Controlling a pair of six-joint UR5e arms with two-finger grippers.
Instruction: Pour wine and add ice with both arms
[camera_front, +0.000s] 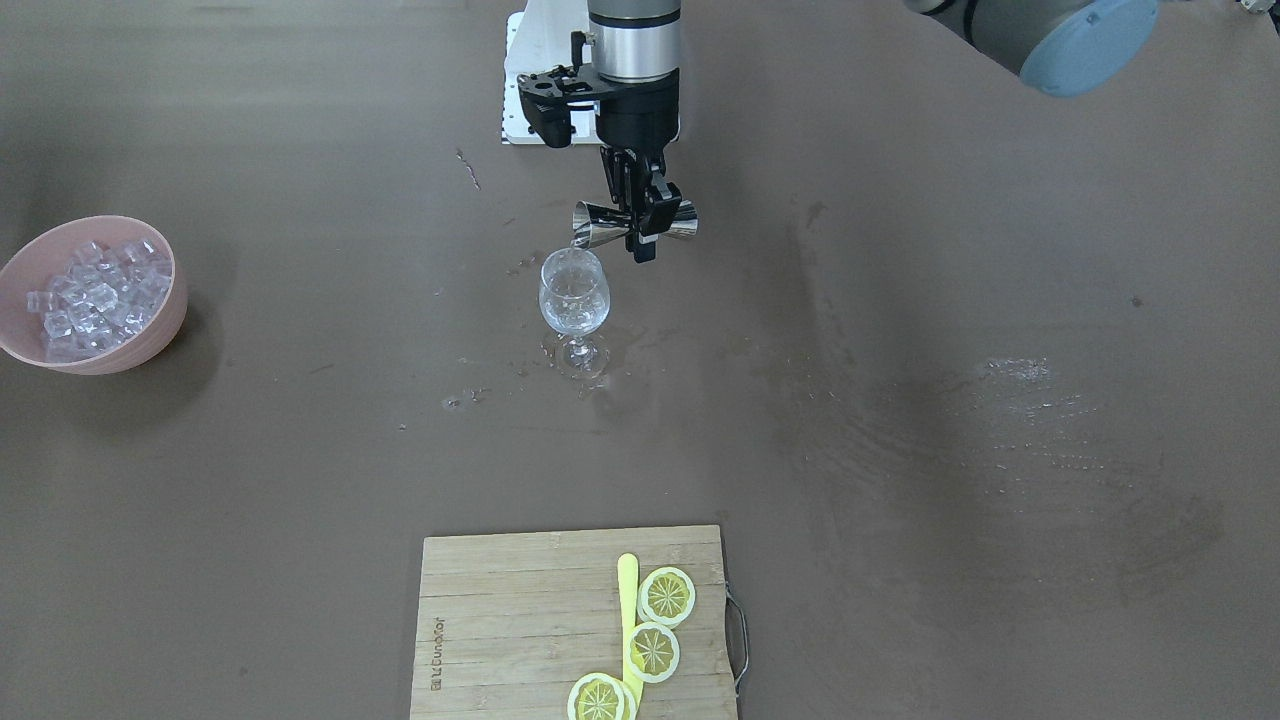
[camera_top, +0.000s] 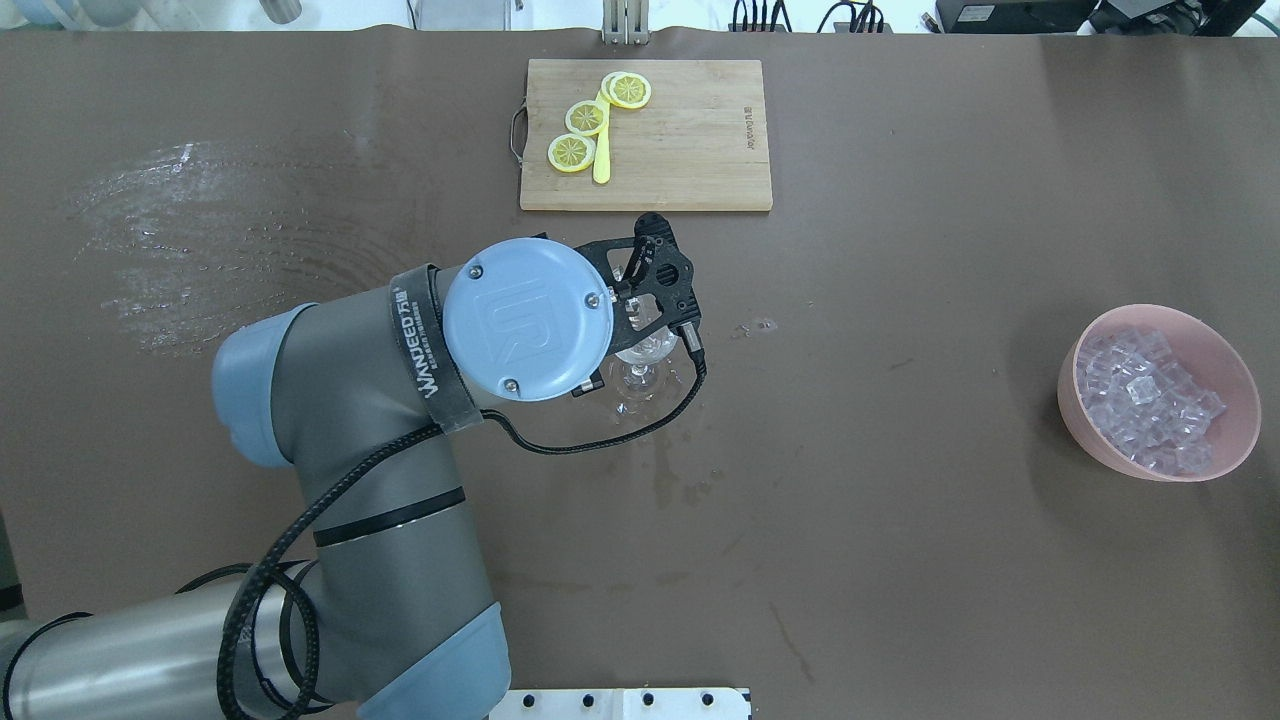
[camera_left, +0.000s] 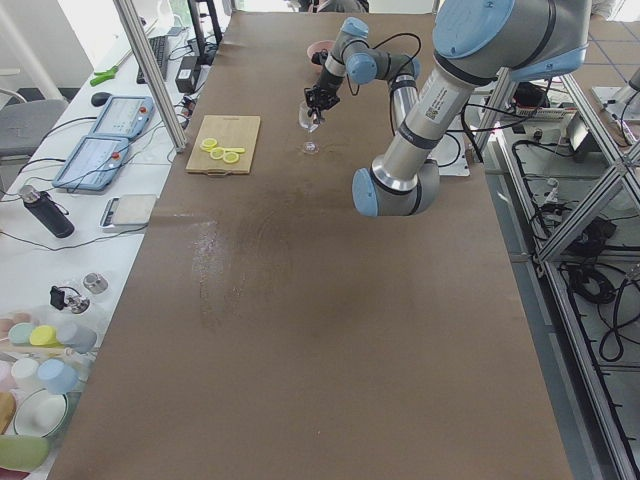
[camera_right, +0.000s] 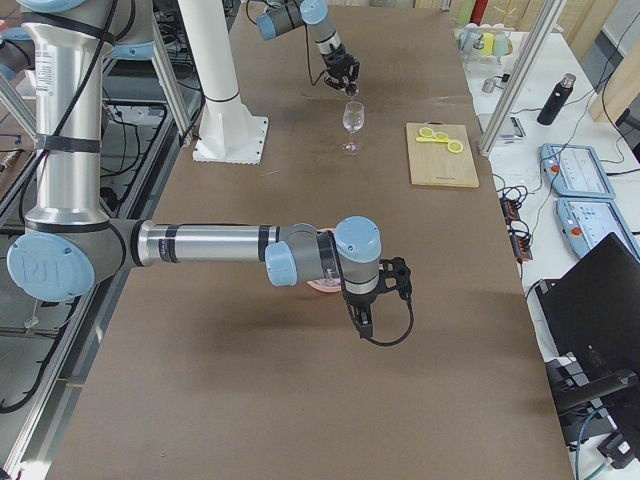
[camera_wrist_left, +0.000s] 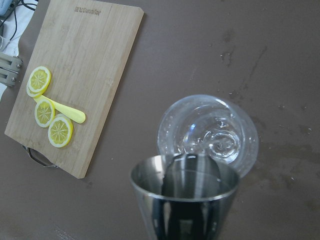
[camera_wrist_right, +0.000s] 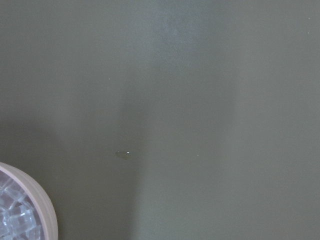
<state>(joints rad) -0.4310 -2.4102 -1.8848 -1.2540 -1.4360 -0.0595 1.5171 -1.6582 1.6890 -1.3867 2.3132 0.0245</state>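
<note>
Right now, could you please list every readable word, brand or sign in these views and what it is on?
"UR": embossed on the blue joint cap of the left arm.
"WANDEED": on the black strap round that arm.
Brand mark on the cutting board: too blurred to read in full.

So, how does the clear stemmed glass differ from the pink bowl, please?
The clear stemmed glass is transparent and tall on a stem; the pink bowl is opaque and squat. The bowl holds clear ice cubes; the glass shows none. Both stand upright.
</note>
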